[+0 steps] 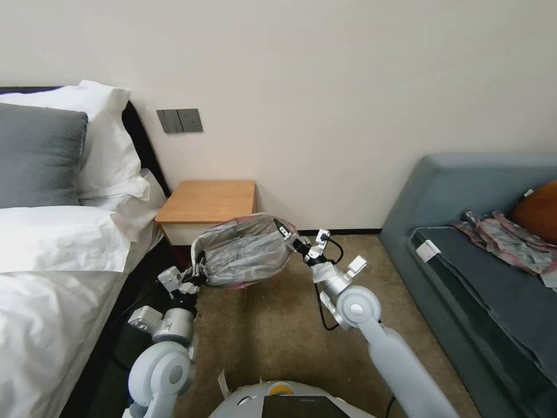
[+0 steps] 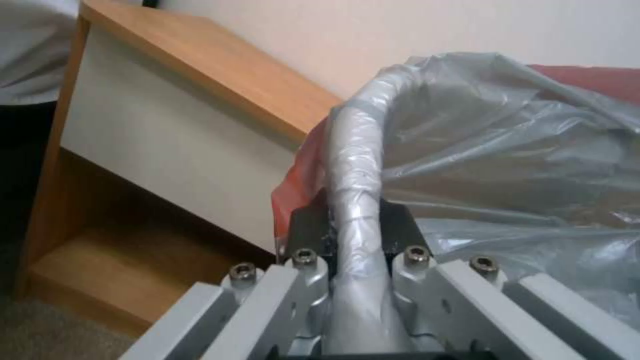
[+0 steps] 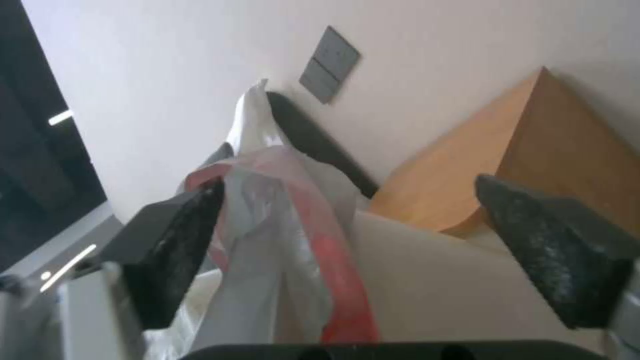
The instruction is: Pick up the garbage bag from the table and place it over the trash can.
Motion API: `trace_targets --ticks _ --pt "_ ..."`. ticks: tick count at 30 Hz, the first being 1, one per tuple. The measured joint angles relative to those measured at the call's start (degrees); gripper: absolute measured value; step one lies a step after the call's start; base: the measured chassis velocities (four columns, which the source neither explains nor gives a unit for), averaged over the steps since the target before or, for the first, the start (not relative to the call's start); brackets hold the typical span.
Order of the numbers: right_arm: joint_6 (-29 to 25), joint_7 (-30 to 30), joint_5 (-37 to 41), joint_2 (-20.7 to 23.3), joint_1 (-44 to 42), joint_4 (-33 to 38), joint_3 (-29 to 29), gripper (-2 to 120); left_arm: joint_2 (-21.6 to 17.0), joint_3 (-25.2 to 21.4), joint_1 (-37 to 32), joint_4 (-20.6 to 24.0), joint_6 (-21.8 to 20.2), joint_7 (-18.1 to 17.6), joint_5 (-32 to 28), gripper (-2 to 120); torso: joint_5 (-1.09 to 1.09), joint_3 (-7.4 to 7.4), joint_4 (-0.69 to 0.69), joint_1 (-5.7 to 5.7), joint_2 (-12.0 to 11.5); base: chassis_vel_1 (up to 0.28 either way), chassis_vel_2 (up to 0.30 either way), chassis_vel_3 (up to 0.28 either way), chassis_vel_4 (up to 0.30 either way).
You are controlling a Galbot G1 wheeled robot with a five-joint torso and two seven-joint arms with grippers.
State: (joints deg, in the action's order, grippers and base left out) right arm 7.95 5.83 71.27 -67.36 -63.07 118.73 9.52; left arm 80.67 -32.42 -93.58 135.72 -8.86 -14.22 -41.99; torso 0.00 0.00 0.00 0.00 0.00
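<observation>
Left gripper (image 2: 353, 235) is clamped tight on the trash can's rim, you can see the plastic wrapped over it between its dark pads. Right gripper (image 3: 347, 250) is a different story: its fingers (image 3: 177, 245) stand wide apart, and the pink-edged plastic just drapes against one pad rather than being pinched. So the bag is up off the table (image 1: 208, 200), spread over the trash can, which the left gripper holds in the air just in front of the table's white drawer front, mouth sort of held open. I can't make out much of the trash can under all that plastic, but it's up in the air with the bag, held by its rim. If it were me doing this step, I'd get the right side properly gripped first, because a hem only hooked on one pad could slide off the moment the arms spread. Then keep the mouth stretched wide over the bin's rim and draw the plastic down evenly, so the pink edge folds over the outside instead of collapsing in. Thin film like this tears, so easy on the tension.
</observation>
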Motion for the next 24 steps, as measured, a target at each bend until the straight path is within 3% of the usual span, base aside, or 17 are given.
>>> trace_targets --ticks 24 --pt "-0.3 -2.5 1.8 -2.4 1.3 -2.3 1.4 7 -0.8 0.2 -0.8 1.0 -0.3 0.8 -1.3 5 0.01 0.00 0.00 0.00 0.0 0.000 0.000 0.000 0.000"
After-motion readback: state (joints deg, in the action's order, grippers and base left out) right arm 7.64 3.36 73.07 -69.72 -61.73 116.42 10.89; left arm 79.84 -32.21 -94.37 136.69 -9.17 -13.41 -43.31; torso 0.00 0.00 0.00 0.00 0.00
